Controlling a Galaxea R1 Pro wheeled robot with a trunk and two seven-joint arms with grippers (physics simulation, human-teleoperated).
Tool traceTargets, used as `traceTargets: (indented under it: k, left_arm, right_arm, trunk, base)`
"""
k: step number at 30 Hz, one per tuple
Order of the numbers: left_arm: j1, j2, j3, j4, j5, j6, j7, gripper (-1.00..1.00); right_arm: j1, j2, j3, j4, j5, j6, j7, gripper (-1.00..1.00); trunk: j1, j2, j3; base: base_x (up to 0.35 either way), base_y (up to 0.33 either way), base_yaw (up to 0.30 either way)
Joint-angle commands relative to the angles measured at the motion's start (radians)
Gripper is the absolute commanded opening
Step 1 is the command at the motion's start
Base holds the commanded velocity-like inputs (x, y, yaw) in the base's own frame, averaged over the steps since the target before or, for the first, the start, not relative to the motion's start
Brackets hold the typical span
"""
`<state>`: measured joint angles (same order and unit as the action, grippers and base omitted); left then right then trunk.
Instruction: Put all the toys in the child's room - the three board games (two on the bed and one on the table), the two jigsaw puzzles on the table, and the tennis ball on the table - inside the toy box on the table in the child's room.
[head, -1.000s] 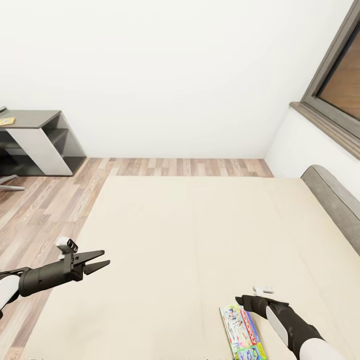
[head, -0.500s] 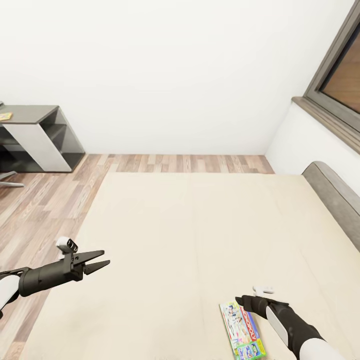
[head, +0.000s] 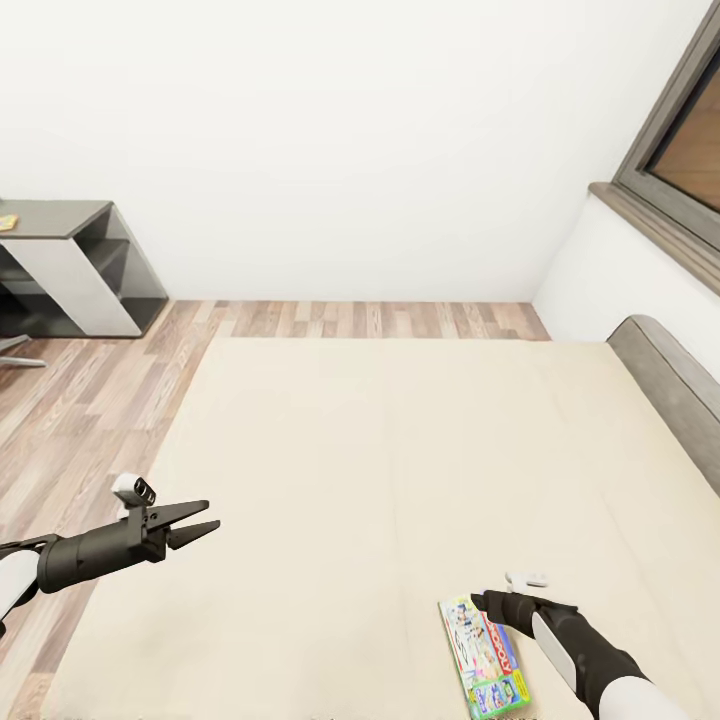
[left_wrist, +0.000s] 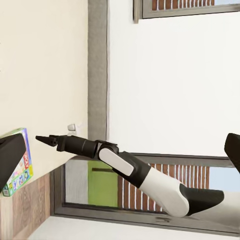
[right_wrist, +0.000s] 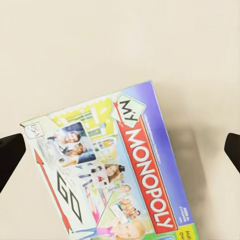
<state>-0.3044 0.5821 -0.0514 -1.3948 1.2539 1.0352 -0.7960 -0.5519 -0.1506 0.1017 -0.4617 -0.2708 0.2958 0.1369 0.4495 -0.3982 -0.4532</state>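
Head view: both arms out over the bed (head: 380, 480), one board game (head: 485, 657) in reach.
Left claw (head: 197, 525) hangs above the mattress's left edge, fingers wide open, nothing between them. Right claw (head: 482, 602) points left, hovering just over the top right corner of the Monopoly box, which lies flat on the beige mattress near the bottom edge of frame; claw state unclear from here, contact can't be confirmed. Grey headboard (head: 670, 385) at right, window (head: 680, 140) above it. Wood floor (head: 90, 400) left of bed; the surface (head: 50, 215) sits far left against the wall with a small yellow item (head: 7, 221) on top.
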Motion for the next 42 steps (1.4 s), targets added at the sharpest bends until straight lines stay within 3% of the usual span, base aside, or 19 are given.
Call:
traceTargets:
  k: [1,14,42]
  left_arm:
    - [-0.001,0.001,-0.002,0.0,0.001,0.003,-0.003,1.0]
    - [-0.001,0.001,-0.008,0.0,0.001,0.003,-0.002,1.0]
    - [-0.001,0.001,-0.009,0.0,0.001,-0.003,-0.002,1.0]
  right_arm:
    - [0.0,-0.001,0.006,-0.002,-0.008,0.005,0.0,1.0]
    - [0.0,-0.001,0.006,-0.001,-0.006,0.005,0.122,1.0]
    - [0.0,-0.018,-0.003,0.002,-0.01,0.001,0.126,1.0]
  trunk:
    - [0.0,-0.002,-0.003]
    - [0.0,-0.002,-0.025]
    - [0.0,-0.002,-0.071]
  base:
    - [0.0,0.0,0.0]
    - [0.0,0.0,0.0]
    - [0.0,0.0,0.0]
